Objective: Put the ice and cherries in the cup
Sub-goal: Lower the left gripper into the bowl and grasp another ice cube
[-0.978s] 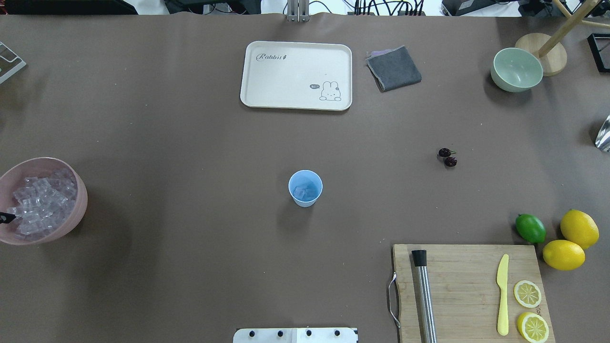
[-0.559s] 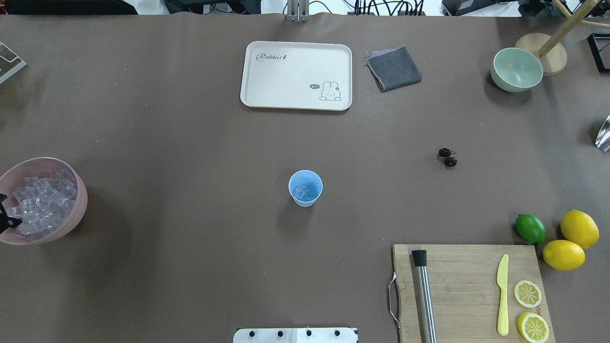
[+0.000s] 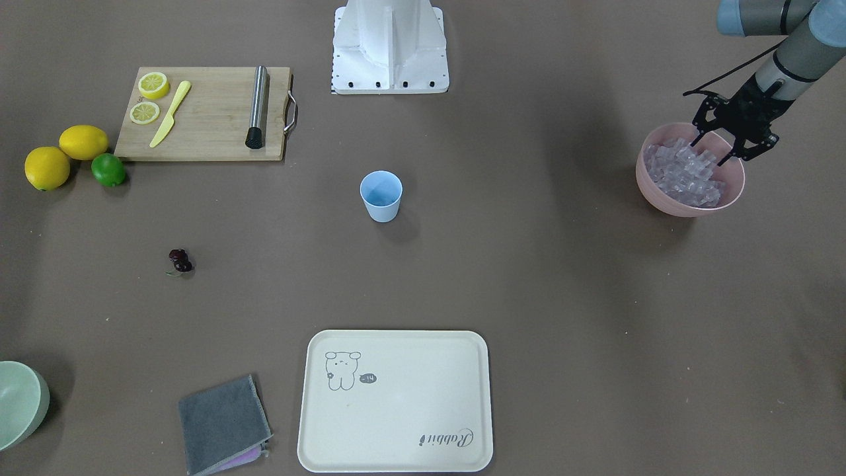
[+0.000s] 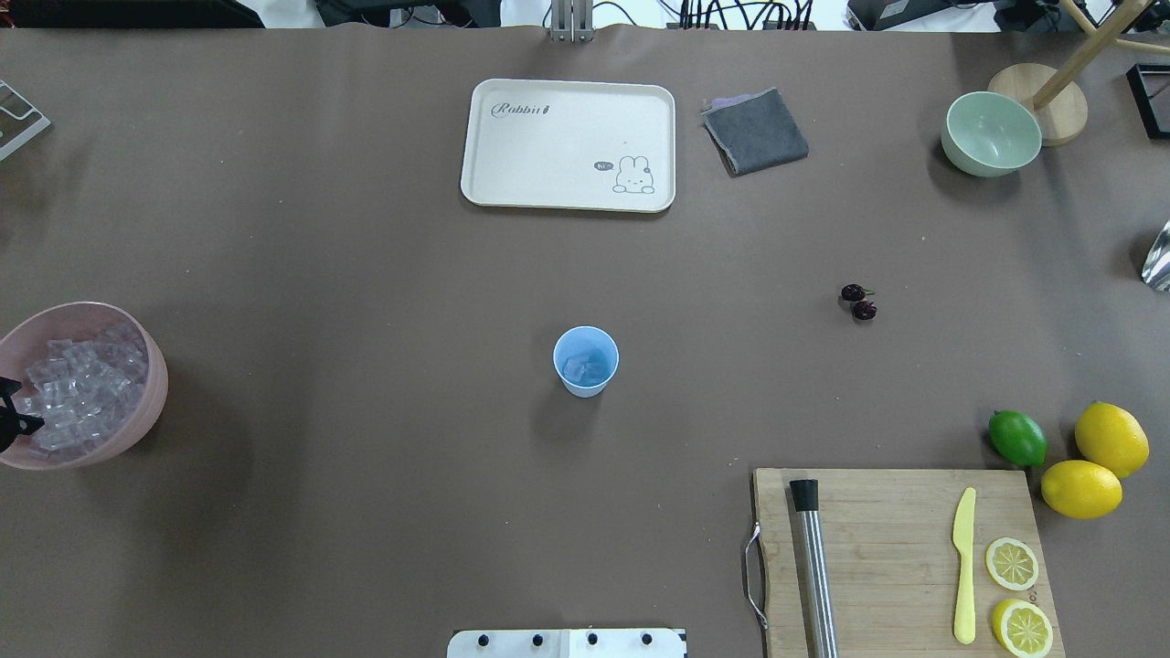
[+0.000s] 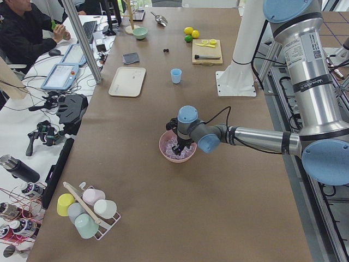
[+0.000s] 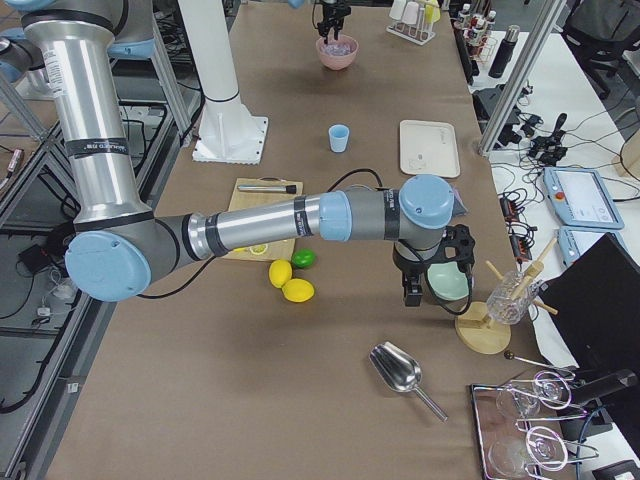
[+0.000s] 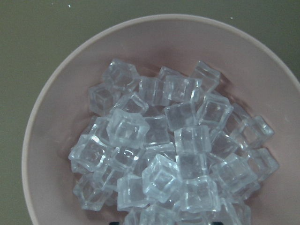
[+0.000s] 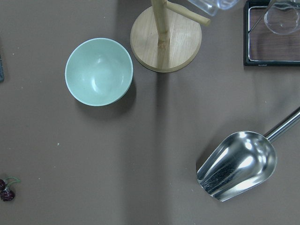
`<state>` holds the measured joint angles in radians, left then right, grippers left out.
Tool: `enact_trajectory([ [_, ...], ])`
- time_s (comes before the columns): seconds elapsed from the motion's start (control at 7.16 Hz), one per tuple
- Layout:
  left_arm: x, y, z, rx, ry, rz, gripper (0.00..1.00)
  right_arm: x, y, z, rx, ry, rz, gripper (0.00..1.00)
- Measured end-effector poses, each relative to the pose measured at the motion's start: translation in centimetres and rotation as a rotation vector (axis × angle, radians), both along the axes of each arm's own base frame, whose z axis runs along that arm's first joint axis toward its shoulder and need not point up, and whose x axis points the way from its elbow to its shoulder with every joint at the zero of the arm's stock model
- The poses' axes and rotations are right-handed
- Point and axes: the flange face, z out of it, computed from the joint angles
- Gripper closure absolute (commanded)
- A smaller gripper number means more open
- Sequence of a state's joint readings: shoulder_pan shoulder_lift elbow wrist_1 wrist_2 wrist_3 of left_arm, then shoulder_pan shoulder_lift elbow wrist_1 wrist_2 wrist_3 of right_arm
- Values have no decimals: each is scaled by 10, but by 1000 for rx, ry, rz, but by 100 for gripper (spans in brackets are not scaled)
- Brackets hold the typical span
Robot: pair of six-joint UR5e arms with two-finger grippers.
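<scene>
Exterior front-facing, left fingers (image 3: pixel 698 134) apart over ice (image 3: pixel 684 172), cup (image 3: pixel 381 196) upright — mouth up, right fingers (image 6: pixel 408 292) — cannot tell

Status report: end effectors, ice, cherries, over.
Left end effector open over ice in pink bowl. Right end effector near green bowl, state unclear. Cup holds some ice; cherries on table. Nothing between bowl and cup.

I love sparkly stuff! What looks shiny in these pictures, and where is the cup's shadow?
Right wrist view: the metal scoop glares brightest, with white streaks. Left wrist view: the ice sparkles with tiny highlights, sharp and in focus. Overhead view: the cup drops a soft, blurry shadow toward the robot's side.
</scene>
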<state>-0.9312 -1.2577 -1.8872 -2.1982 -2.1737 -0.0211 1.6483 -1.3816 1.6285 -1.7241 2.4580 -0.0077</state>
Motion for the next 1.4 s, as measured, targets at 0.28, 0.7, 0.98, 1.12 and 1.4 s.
enact_trajectory([
  [0.28,1,-1,3,-3,-3,0,48,2,1,0,0,0,3,0],
  [0.7,0,0,5,-7,-6,0,48,2,1,-1,2,-1,4,0],
  [0.98,0,0,7,-10,-9,-1,50,4,1,-3,4,-3,8,0],
  [1.12,0,0,7,-10,-9,-1,52,6,1,-3,4,-3,10,0],
  [1.4,0,0,6,-5,-5,-1,67,12,2,-6,6,-5,21,0],
])
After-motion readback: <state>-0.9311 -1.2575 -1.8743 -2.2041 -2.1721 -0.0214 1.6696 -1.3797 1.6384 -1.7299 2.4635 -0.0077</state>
